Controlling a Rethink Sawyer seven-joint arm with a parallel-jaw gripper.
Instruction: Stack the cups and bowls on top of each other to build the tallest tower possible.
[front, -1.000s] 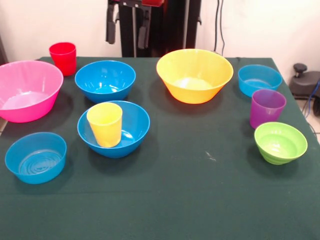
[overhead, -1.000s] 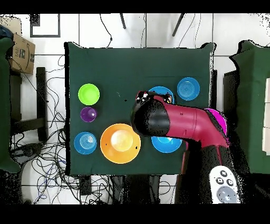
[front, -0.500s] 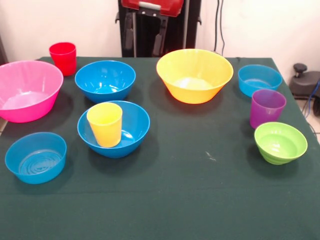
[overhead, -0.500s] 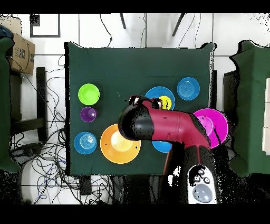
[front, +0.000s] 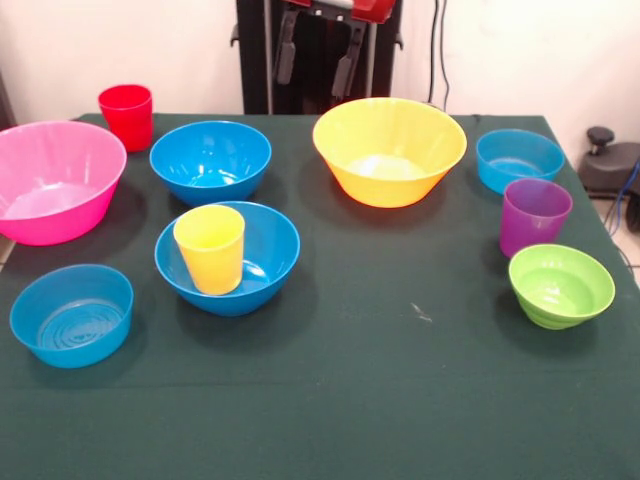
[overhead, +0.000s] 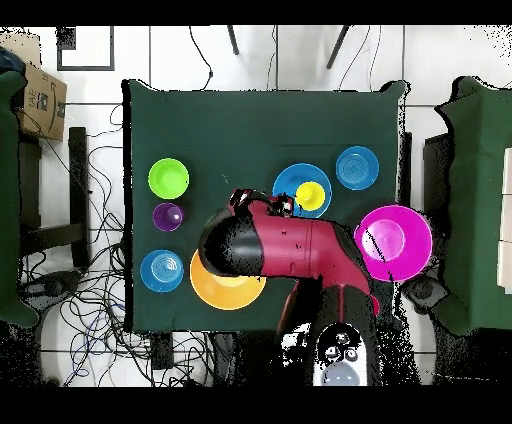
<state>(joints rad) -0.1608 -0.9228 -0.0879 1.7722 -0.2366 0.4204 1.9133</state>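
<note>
A yellow cup (front: 210, 248) stands upright inside a medium blue bowl (front: 262, 262) left of centre; overhead it shows too (overhead: 310, 196). A second blue bowl (front: 210, 160) sits behind it. The red cup (front: 126, 115) is at the far left corner, beside the large pink bowl (front: 55, 180). The yellow-orange bowl (front: 389, 150) is far centre. The purple cup (front: 535, 215) and the green bowl (front: 560, 285) stand at the right. My gripper (front: 315, 60) hangs open and empty, high above the middle of the table, beside the blue bowl with the yellow cup.
Small light-blue bowls sit at the near left (front: 72, 313) and far right (front: 519, 160). In the overhead view my red arm (overhead: 290, 250) covers the second blue bowl, the red cup and part of the yellow-orange bowl (overhead: 215, 292). Chairs and cables surround the table.
My arm has swung to the right in the front view. In the overhead view it now uncovers the yellow cup and the pink bowl. No cup or bowl has moved.
</note>
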